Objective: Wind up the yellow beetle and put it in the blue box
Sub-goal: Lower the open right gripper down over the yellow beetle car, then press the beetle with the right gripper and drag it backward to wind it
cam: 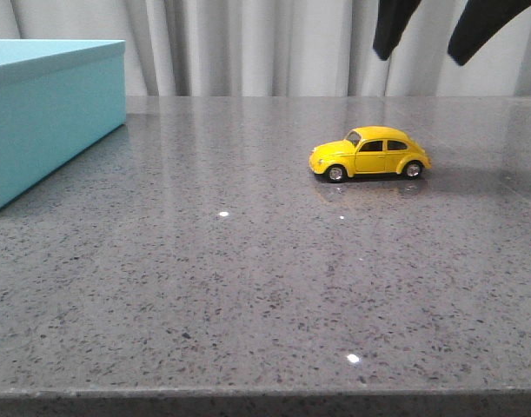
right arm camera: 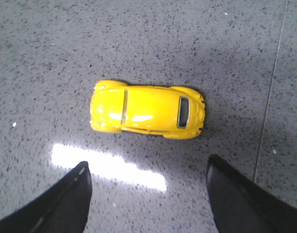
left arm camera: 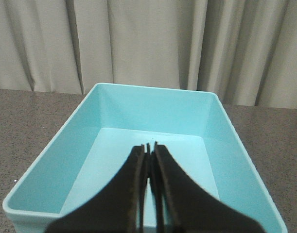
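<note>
The yellow beetle (cam: 370, 154) stands on its wheels on the grey stone table, right of centre, nose to the left. My right gripper (cam: 421, 54) hangs open high above it, empty; in the right wrist view the beetle (right arm camera: 147, 109) lies just beyond the gap between the two spread fingers (right arm camera: 147, 167). The blue box (cam: 48, 113) sits at the far left. The left gripper (left arm camera: 149, 146) is shut and empty, held over the open box, whose inside (left arm camera: 153, 145) holds nothing.
The speckled grey table (cam: 248, 278) runs to a front edge near the camera. Pale curtains (cam: 248, 43) hang behind the table. A seam in the stone (right arm camera: 270, 97) runs beside the beetle.
</note>
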### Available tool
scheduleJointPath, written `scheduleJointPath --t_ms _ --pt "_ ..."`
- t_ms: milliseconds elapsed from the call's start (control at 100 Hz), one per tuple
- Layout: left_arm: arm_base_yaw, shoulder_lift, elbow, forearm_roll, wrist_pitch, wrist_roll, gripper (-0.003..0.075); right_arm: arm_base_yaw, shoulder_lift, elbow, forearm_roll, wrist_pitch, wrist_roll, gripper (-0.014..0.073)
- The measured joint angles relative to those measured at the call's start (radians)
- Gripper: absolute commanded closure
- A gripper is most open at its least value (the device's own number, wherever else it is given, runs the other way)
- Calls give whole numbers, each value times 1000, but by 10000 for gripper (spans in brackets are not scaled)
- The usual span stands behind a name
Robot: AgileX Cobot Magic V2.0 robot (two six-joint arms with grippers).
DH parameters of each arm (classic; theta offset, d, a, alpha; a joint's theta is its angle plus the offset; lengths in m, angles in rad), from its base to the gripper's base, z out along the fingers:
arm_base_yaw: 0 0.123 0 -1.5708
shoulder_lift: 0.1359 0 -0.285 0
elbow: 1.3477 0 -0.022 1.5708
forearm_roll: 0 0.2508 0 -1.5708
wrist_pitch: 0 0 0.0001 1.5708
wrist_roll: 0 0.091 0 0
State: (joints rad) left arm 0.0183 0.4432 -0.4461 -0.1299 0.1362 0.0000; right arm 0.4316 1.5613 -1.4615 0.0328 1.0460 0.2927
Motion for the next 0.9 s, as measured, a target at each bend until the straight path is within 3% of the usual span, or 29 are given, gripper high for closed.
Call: scheduleJointPath --t_ms 410,900 --pt "0 0 0 0 0 0 739 0 180 -119 0 58 63 85" --pt "0 0 0 0 0 0 739 0 264 -130 0 57 75 85"
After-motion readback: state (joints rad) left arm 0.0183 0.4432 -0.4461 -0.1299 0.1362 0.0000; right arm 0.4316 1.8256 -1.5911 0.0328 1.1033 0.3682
